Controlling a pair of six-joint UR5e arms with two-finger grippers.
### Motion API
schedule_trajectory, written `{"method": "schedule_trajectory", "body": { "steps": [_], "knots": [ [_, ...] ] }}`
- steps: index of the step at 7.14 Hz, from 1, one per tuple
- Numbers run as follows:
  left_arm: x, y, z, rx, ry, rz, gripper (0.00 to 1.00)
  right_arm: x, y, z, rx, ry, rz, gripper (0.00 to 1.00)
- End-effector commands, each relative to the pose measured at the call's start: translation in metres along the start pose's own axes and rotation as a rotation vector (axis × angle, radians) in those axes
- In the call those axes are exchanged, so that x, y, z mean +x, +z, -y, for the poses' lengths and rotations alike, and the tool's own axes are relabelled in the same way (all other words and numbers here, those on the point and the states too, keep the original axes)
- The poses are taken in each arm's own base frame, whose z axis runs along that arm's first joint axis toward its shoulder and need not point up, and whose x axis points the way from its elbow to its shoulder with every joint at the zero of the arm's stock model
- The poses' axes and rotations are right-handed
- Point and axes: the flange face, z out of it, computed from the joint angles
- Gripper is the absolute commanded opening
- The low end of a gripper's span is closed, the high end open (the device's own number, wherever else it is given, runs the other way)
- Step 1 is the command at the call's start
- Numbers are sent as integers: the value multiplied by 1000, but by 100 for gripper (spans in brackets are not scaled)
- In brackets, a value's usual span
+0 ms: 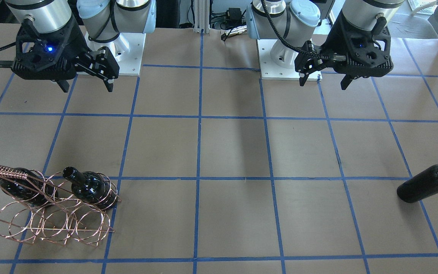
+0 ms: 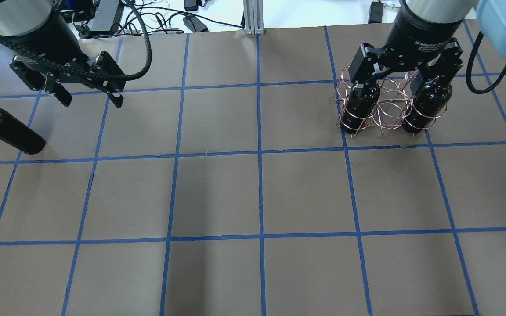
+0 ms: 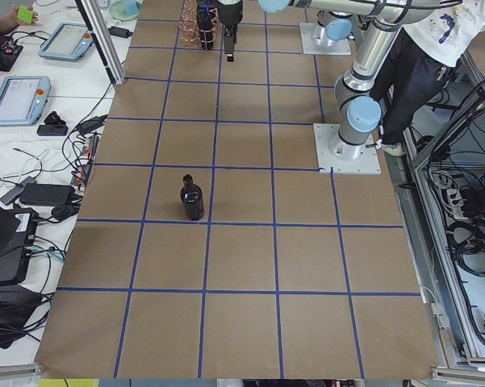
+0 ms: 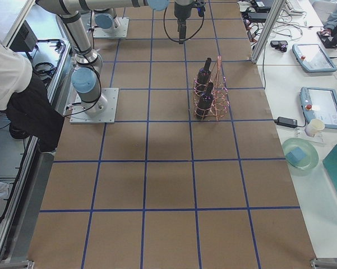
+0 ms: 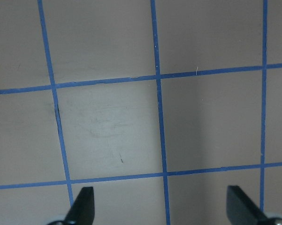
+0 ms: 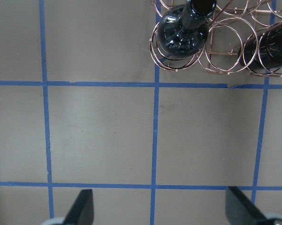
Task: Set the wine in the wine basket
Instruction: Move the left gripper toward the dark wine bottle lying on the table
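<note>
You've got overhead and front cams facing each other, two end cams looking down the table (image 3: 242,266), and wrist cams close, straight down. Right wrist and overhead share the wine basket (image 2: 387,107).

Left claw (image 1: 323,83) and right claw (image 1: 87,88) black; tubes (image 1: 40,11) silver, joint caps (image 1: 304,11) pale-blue.

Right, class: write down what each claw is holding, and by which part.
Nothing is held. The left claw and right claw are both open and empty; the loose glossy black glass wine bottle stands apart from both.
</note>
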Motion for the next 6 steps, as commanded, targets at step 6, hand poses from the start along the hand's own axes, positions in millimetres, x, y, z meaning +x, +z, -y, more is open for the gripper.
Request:
{"method": "schedule_trajectory", "body": {
  "steps": [6],
  "knots": [
    [-13, 2, 1, -4, 2, 5, 100, 0, 0, 0, 0, 7, -3, 100]
  ]
}}
